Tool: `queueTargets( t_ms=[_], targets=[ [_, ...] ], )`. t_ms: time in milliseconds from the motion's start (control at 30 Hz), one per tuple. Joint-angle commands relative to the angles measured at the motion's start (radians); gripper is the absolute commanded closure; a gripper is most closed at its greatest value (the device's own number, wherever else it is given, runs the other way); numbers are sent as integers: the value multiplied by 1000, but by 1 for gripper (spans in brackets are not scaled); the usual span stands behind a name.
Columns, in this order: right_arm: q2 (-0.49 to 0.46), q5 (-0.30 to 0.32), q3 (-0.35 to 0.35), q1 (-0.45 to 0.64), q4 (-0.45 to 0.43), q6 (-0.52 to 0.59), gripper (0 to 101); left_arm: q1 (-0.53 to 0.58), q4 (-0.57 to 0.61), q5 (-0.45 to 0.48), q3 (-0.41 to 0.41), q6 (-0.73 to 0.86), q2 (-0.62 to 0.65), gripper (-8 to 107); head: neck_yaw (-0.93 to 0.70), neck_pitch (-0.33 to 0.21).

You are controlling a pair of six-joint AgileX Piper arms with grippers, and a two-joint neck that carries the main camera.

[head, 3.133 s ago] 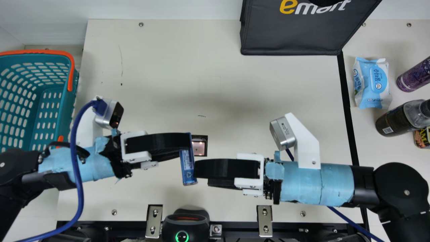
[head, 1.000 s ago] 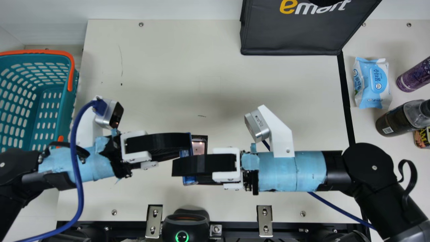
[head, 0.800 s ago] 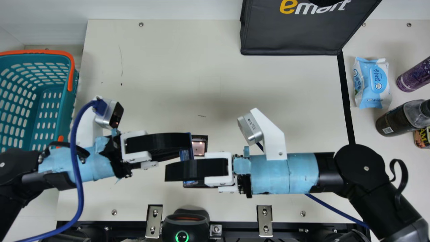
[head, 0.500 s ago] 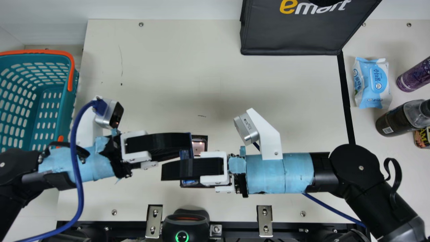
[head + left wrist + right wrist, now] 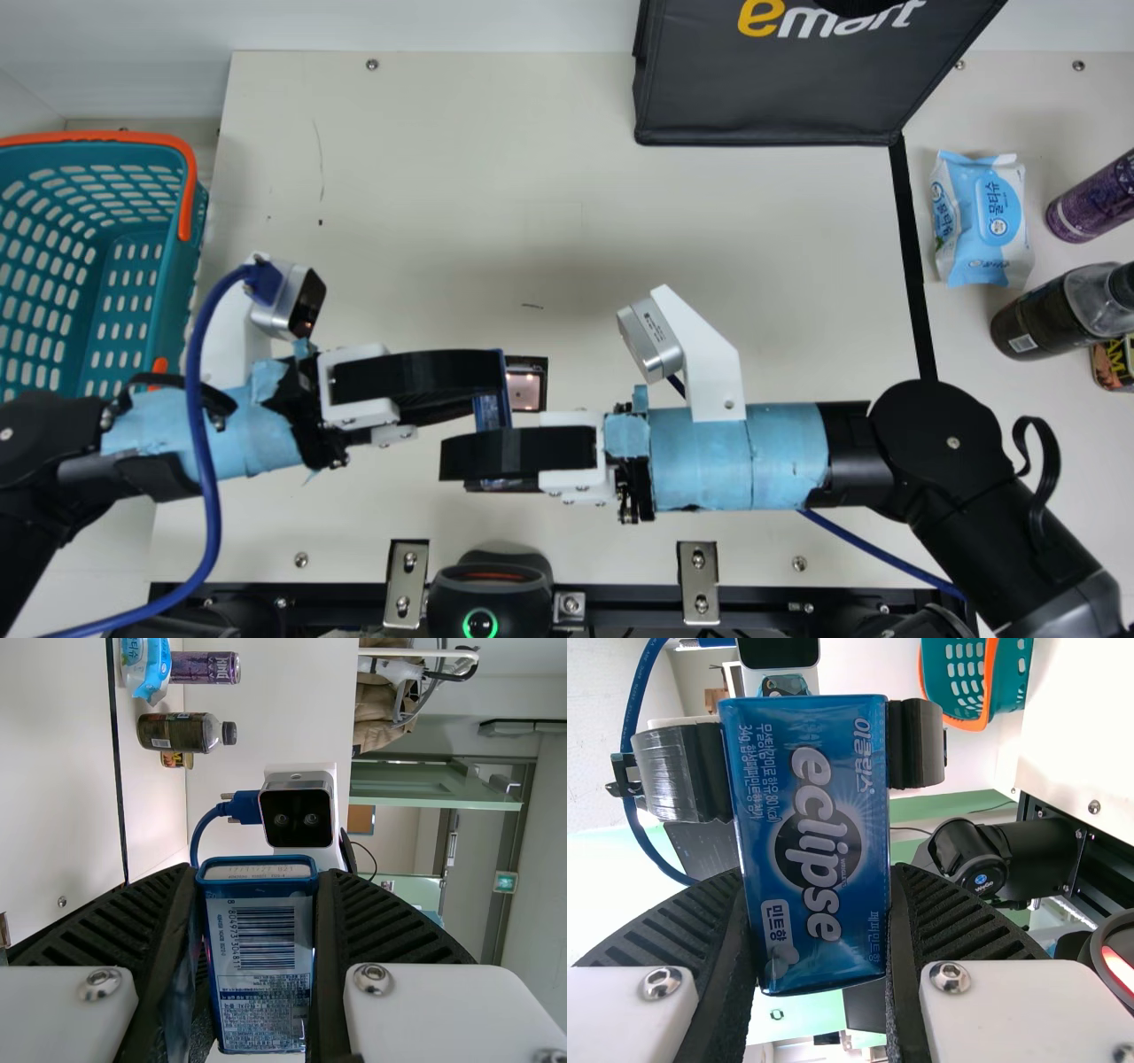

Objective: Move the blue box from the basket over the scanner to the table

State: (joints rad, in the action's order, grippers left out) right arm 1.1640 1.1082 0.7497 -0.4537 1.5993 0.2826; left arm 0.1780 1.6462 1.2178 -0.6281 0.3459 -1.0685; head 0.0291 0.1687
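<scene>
- The blue box sits just left of the lit square window, apparently raised above the cream tabletop.
- Its long axis runs crosswise to both arms, broad faces toward the wrists. I have both grippers on it.
- My left gripper is clamped on the end level with the window; my right gripper looks closed on the other end, nearer me than the window. Neither arm has farther to reach.
- I judge this a handover: next the left should let go and draw back leftward, toward the basket well left of the window. Parting early could twist or drop the box.
- Rightward and beyond the window, tabletop stretches toward the black bag, giving my right arm room to set down.
</scene>
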Motion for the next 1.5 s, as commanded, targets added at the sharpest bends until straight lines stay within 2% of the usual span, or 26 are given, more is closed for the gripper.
queueTargets(
  t_ms=[0,833,967,1133,1300,1467],
  targets=[
    [0,0,0,0,0,0,101,0,0,0,0,0,0,94,-2,-30],
    [0,-3,0,0,-2,0,101,-1,-4,-1,-4,-8,3,10,-2,-30],
    [0,-3,0,0,-2,0,101,-7,-12,-26,-2,-22,11,9,-2,-30],
    [0,-4,0,0,-2,0,101,-31,-28,-106,11,-59,46,9,-2,-30],
    [0,-4,0,0,-2,0,101,-60,-65,-217,19,-107,95,9,-2,-30],
    [0,-4,0,0,-2,0,101,-80,-159,-349,12,-176,148,9,-2,-30]
  ],
)
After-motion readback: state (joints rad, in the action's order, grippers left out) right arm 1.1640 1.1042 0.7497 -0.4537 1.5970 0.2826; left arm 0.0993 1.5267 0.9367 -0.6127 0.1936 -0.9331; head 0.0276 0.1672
